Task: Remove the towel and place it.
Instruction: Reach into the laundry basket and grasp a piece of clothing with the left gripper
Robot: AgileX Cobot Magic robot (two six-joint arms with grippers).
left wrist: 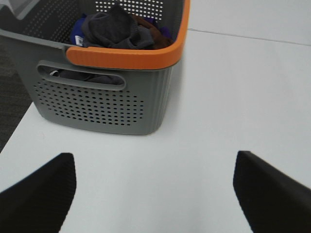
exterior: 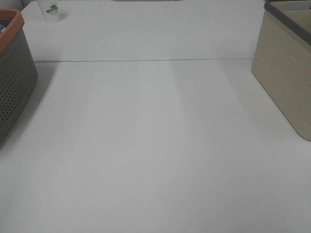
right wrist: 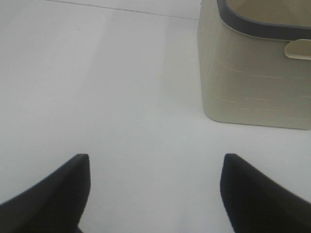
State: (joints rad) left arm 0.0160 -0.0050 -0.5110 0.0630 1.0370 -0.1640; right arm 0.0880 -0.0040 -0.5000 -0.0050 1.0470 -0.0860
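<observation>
A dark charcoal towel (left wrist: 114,29) lies crumpled on top of other cloths inside the grey perforated basket (left wrist: 102,104) with an orange rim. The basket also shows at the left edge of the exterior high view (exterior: 14,82); the towel is hidden there. My left gripper (left wrist: 155,189) is open and empty above the white table, short of the basket. My right gripper (right wrist: 155,189) is open and empty above the table, near the beige bin (right wrist: 257,73). Neither gripper shows in the exterior high view.
The beige bin with a dark grey rim stands at the right edge of the table (exterior: 286,73). A white paper cup (exterior: 50,10) stands at the back left. Blue and brown cloths (left wrist: 158,34) lie under the towel. The table's left edge (left wrist: 19,124) is beside the basket.
</observation>
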